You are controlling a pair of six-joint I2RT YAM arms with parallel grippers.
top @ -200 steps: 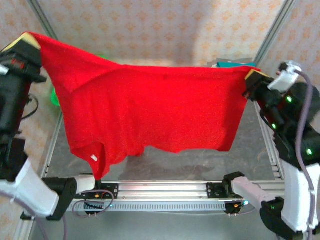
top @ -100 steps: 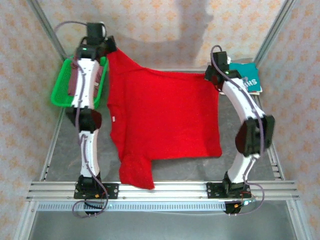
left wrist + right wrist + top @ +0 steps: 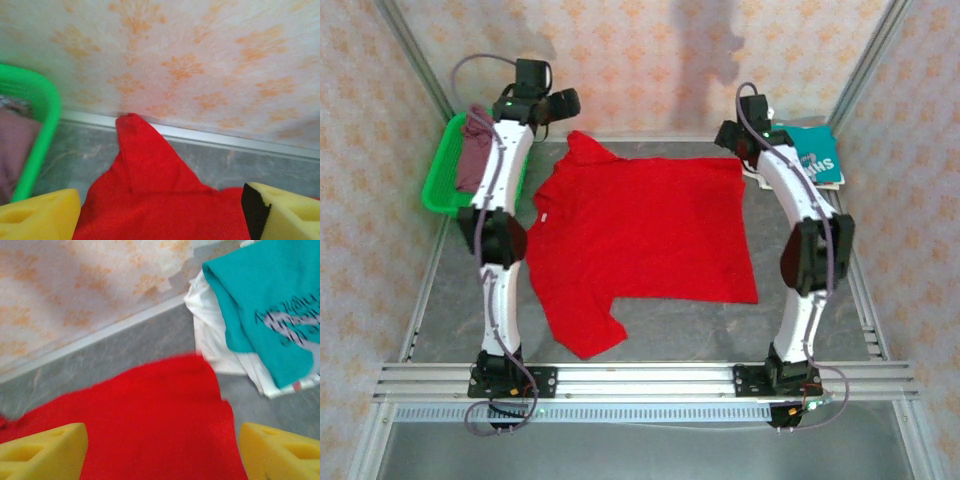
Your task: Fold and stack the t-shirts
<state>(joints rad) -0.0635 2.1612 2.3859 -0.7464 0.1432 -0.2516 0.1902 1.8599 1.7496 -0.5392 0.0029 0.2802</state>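
Observation:
The red t-shirt (image 3: 640, 235) lies spread flat across the middle of the table, one sleeve pointing at the near edge. My left gripper (image 3: 560, 104) hovers over its far left corner (image 3: 145, 175), fingers (image 3: 42, 215) wide open and holding nothing. My right gripper (image 3: 729, 137) hangs over the far right corner (image 3: 165, 410), also open and apart from the cloth. A folded teal t-shirt (image 3: 815, 153) with white lettering (image 3: 265, 305) rests on a whitish one (image 3: 215, 335) at the far right. A mauve t-shirt (image 3: 473, 152) sits in the basket.
The green mesh basket (image 3: 438, 190) stands at the far left, its rim (image 3: 47, 115) close to my left fingers. The patterned back wall (image 3: 200, 65) rises just behind both grippers. Aluminium rails (image 3: 640, 378) run along the table's near edge.
The red shirt, held up stretched a second ago, now lies flat on the table. Both grippers have opened and let go of its far corners.

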